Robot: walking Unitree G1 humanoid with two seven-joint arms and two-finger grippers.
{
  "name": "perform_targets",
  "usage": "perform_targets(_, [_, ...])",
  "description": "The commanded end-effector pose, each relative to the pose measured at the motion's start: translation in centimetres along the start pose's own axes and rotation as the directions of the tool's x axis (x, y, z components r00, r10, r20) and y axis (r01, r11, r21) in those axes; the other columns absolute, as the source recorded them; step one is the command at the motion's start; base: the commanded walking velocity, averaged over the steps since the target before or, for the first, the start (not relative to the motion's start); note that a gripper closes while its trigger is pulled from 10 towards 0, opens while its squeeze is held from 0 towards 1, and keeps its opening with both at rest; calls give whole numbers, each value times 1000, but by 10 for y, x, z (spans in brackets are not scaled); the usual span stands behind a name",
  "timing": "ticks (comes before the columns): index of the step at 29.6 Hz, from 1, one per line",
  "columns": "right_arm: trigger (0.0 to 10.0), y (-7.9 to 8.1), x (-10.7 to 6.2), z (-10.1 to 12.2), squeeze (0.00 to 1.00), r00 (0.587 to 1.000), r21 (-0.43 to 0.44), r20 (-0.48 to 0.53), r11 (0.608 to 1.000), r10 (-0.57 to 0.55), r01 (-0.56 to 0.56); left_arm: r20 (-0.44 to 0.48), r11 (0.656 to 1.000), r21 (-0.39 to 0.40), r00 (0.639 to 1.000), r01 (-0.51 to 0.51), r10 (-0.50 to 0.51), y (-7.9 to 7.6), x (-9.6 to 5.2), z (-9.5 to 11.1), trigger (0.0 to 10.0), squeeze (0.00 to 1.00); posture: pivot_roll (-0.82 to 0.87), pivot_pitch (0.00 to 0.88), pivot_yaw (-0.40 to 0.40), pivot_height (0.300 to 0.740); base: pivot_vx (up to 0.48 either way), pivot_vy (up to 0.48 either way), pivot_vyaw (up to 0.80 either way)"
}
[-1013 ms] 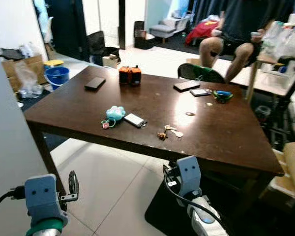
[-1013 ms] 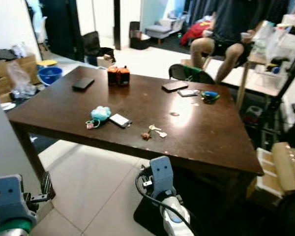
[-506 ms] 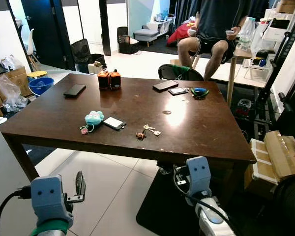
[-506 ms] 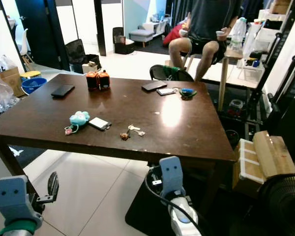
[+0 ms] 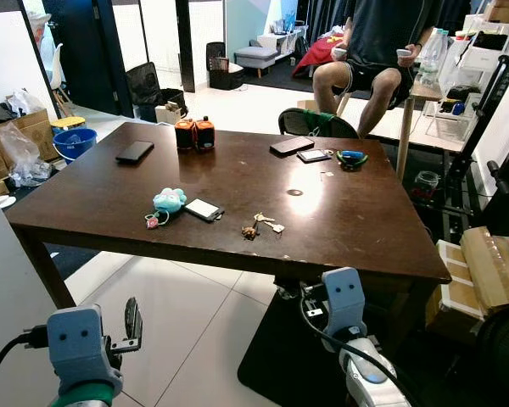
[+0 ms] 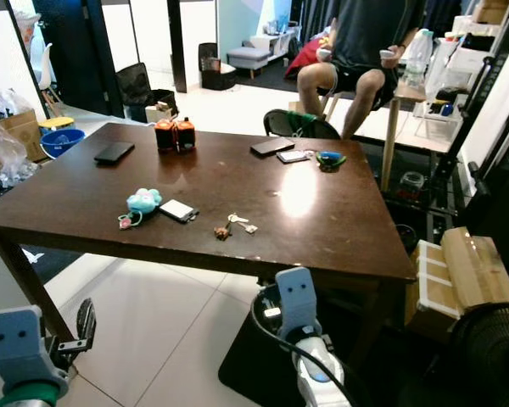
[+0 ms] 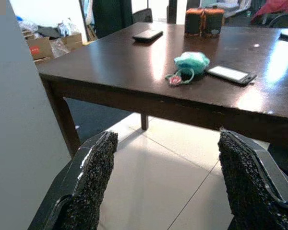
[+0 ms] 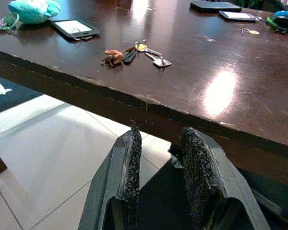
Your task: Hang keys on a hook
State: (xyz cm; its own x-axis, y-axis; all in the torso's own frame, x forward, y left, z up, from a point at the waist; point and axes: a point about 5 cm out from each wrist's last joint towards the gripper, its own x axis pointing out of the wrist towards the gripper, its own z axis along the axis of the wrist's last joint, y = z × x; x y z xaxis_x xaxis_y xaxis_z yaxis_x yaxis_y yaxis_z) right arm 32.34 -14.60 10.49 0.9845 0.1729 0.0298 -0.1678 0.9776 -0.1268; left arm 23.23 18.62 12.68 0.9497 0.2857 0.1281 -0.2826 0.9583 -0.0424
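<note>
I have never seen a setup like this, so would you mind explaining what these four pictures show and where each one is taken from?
This is a humanoid robot standing before a dark wooden table. Two pictures come from cameras in its head, looking down; the other two come from cameras on its wrists, looking along its black fingers. The left gripper is open, the right gripper nearly closed, and both hold nothing, in front of the table's edge. On the table lie the keys, a teal plush keychain, phones and two orange speakers. A person sits beyond.
</note>
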Motion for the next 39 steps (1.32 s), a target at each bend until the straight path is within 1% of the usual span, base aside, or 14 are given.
perform_targets(1, [10000,1,1,-3,0,1000,37,-19,999,-1,2,-18,1000,-8,1000,15,-16,-3,0,-5,10000,0,-134,9,64,740,0,0,0])
perform_targets(2, [10000,1,0,-3,0,1000,50,-18,999,0,1,-5,999,-31,1000,24,-24,-3,0,-2,10000,0,-141,7,70,740,341,0,-800])
perform_targets(4, [10000,2,-2,-4,0,1000,55,-18,999,3,-2,3,999,-45,1000,27,-27,-3,0,-1,10000,0,-141,7,70,740,356,0,-800])
perform_targets(7, [10000,2,-2,-4,0,1000,55,-18,999,3,-2,3,999,-45,1000,27,-27,-3,0,-1,10000,0,-141,7,70,740,371,0,-800])
perform_targets(10, [10000,2,-3,-4,0,1000,49,-12,999,6,-6,11,998,-57,999,34,-34,-4,0,0,10000,0,-140,8,72,740,373,0,0])
perform_targets(29, [10000,3,-2,-2,0,1000,38,-7,999,12,-12,8,997,-64,999,42,-42,-6,0,-1,10000,0,-142,3,68,740,326,0,0])
perform_targets(31, [10000,3,-1,-1,0,1000,44,-3,999,12,-12,12,995,-84,999,45,-44,-6,-1,0,10000,0,-143,2,67,740,0,0,0])
perform_targets(33, [10000,3,0,1,0,1000,53,3,999,12,-12,18,991,-124,999,45,-43,-6,-1,1,10000,0,-143,2,67,740,0,0,0])
perform_targets(34, [10000,3,0,1,0,1000,53,3,999,12,-12,18,991,-124,999,45,-43,-6,-1,1,10000,0,-143,2,67,740,0,0,0])
perform_targets(36, [10000,2,0,2,0,1000,56,10,998,12,-12,21,984,-171,999,44,-41,-6,-1,2,10000,0,-145,0,65,740,0,0,0])
perform_targets(39, [10000,2,0,3,0,1000,57,13,998,11,-12,23,981,-189,999,45,-42,-6,-1,2,10000,0,-145,0,65,740,0,0,0])
